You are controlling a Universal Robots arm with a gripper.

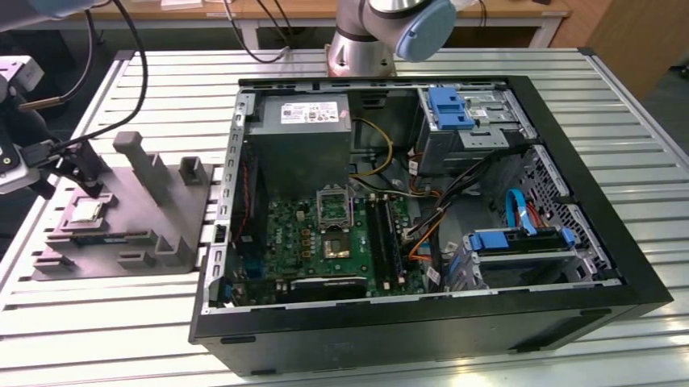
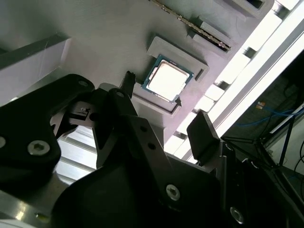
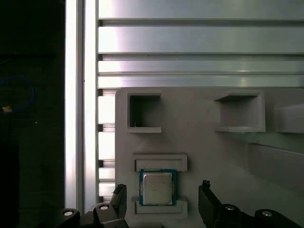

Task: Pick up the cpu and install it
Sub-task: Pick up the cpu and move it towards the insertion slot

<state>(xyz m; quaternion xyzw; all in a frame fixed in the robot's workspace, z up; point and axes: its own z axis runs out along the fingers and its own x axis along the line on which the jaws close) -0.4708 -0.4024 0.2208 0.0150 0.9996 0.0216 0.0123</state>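
Hand [image 3: 162,191] hangs open and empty; the cpu [image 3: 157,188] lies straight below it, centred between both fingers [image 3: 206,192], untouched.

Slatted aluminium table [image 1: 635,169], brightly lit; wooden desk [image 1: 506,11] behind; wooden panel [image 1: 635,40] at exterior view's right.

The exterior view looks down steeply on counter [image 1: 635,145] and tray [image 1: 173,242]. Both wrist views sit close, sharing the cpu [image 2: 167,80] [image 3: 157,188].

Raised grey plastic ledges [image 3: 159,162] are walling two sides of the small silvery square cpu [image 3: 157,188]; the others are lying open.
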